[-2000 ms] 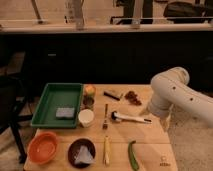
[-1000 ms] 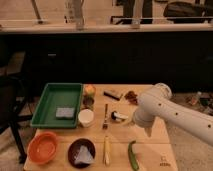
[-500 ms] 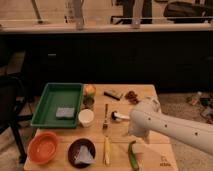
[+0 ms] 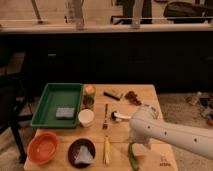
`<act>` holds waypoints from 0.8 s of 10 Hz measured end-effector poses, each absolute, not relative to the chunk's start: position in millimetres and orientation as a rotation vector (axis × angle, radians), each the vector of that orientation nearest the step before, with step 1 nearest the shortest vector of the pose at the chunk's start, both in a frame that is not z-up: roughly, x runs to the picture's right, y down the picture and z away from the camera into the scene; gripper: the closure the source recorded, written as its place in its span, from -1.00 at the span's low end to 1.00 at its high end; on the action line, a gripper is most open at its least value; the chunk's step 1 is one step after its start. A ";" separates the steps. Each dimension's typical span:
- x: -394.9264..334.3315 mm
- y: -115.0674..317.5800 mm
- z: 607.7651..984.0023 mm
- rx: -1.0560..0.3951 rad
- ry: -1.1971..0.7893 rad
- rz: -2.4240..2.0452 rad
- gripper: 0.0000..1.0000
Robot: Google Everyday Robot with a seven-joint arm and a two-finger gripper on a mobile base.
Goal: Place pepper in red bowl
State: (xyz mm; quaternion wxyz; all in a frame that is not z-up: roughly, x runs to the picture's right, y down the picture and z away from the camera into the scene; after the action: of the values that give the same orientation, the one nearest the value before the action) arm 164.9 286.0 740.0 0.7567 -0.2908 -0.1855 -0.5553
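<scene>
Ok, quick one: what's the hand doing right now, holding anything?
Hand: just above the pepper, mostly hidden by the arm; open and holding nothing.

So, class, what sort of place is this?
Probably a robot test kitchen or lab: a wooden table set with a red bowl, a fork and a green tray, a dark counter behind, the pincer low over the pepper.

The gripper is mostly out of sight behind the thick white robot arm (image 4: pixel 167 134), whose rounded end hangs over the upper end of the long slim green pepper (image 4: pixel 133 159). The pepper's lower tip meets the bottom edge. The arm itself runs off the right edge and also covers the right part of the white-handled utensil (image 4: pixel 118 116). At the back of the wooden table (image 4: pixel 150 91), a small dark oblong item (image 4: pixel 113 94) and a brownish clump (image 4: pixel 133 97) are too blurred to identify.
</scene>
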 end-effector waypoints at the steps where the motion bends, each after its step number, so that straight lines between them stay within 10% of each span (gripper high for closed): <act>1: 164.6 290.0 741.0 -0.637 -0.405 -1.209 -0.60; 8: 142.3 310.8 753.0 -0.643 -0.541 -1.238 -0.60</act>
State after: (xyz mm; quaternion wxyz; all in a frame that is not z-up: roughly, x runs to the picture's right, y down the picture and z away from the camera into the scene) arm 142.3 310.8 753.0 0.7329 -0.2922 -0.2459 -0.5630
